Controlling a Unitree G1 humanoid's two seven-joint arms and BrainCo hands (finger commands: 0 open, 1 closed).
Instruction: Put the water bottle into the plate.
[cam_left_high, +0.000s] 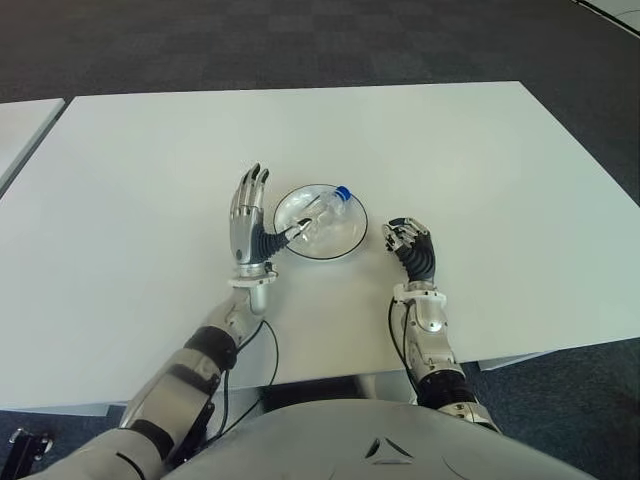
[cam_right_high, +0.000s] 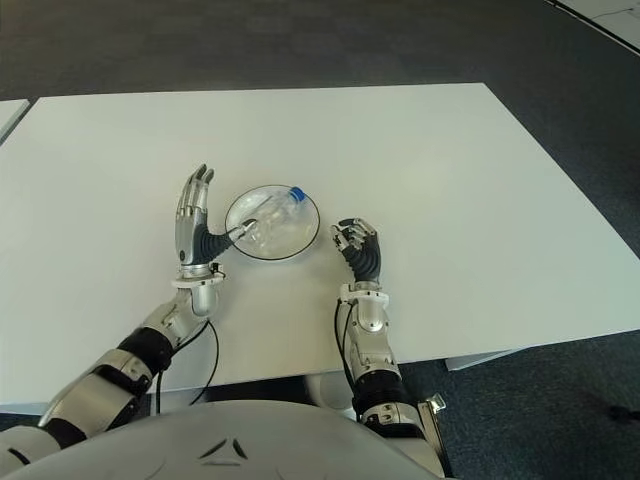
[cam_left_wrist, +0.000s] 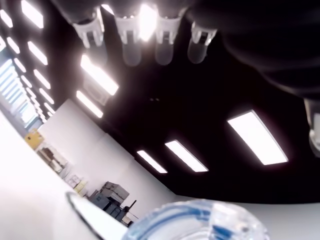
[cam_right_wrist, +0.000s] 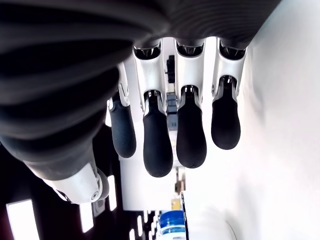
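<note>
White table (cam_left_high: 480, 170): water bottle (cam_left_high: 325, 212) in plate (cam_left_high: 352, 240), left hand (cam_left_high: 248, 222) spread, right hand (cam_left_high: 411, 246) curled empty.

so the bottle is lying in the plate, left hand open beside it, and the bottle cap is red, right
Not quite: the cap is blue, as the left eye view shows. The rest holds: the water bottle lies in the plate, and the left hand is open beside it.

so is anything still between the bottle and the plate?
Nothing visible. The water bottle already lies inside the plate, blue cap pointing away from the robot. The left hand is open at the plate's left edge, thumb reaching over the rim; the right hand is curled, empty, to the plate's right.
</note>
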